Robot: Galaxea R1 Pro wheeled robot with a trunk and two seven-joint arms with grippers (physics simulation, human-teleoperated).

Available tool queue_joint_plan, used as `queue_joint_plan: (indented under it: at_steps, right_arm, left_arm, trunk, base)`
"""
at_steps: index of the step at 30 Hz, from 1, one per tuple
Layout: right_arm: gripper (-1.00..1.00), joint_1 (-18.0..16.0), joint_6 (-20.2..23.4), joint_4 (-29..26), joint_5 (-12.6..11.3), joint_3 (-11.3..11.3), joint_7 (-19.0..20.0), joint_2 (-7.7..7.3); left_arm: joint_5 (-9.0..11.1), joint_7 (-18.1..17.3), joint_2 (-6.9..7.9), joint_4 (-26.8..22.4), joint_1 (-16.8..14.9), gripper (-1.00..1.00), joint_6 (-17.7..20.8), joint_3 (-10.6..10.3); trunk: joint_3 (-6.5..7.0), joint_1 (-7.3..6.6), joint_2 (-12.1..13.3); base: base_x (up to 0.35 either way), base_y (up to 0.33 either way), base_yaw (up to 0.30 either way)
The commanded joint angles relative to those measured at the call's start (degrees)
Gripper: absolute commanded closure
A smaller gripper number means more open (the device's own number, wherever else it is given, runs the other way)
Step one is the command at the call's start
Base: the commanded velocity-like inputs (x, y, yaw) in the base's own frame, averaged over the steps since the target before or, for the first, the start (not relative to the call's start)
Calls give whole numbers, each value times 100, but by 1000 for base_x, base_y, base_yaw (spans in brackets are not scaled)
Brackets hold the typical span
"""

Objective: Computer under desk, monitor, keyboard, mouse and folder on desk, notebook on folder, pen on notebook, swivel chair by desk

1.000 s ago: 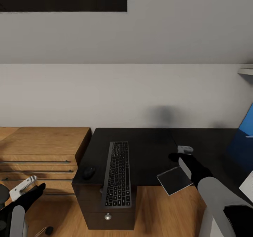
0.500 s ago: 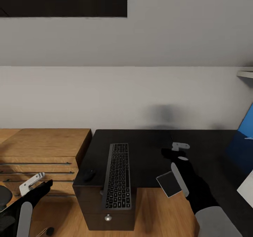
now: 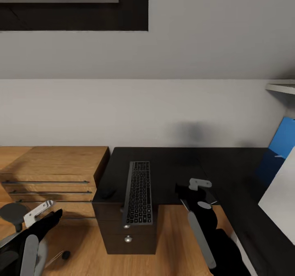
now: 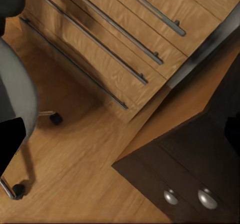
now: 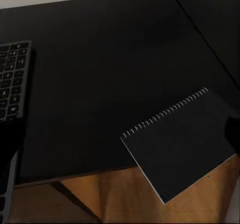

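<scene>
Notebook (image 5: 182, 144): thin, light, stiff, overhangs desk (image 5: 110, 59) edge—pinch there; R gripper (image 3: 196, 184) state indeterminate, L gripper (image 3: 41, 210) released.

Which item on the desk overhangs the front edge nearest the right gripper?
The notebook, spiral-bound and dark: one corner sticks out past the desk edge just below the right gripper. The keyboard also overhangs, but sits further left.
</scene>
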Motion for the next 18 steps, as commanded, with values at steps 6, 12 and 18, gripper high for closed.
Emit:
queue_joint_plan:
  at_steps: [6,12,18]
  right_arm:
    - [-100,23,-140,125,-44,17,-34,-15]
    - [-100,23,-274,174,-34,27,-47,-16]
    - [-100,24,-282,179,-32,27,-49,-21]
  left_arm:
    - [59,44,-9,3,-9,-100,12,-1]
    - [52,46,-10,13,-9,-100,11,-10]
    - [51,46,-8,17,-7,-100,11,-11]
  trunk:
    - [101,-136,237]
    - [225,-267,478]
    - [358,-399,718]
  base:
    - [-339,0,2]
    - [-339,0,191]
    - [-336,0,221]
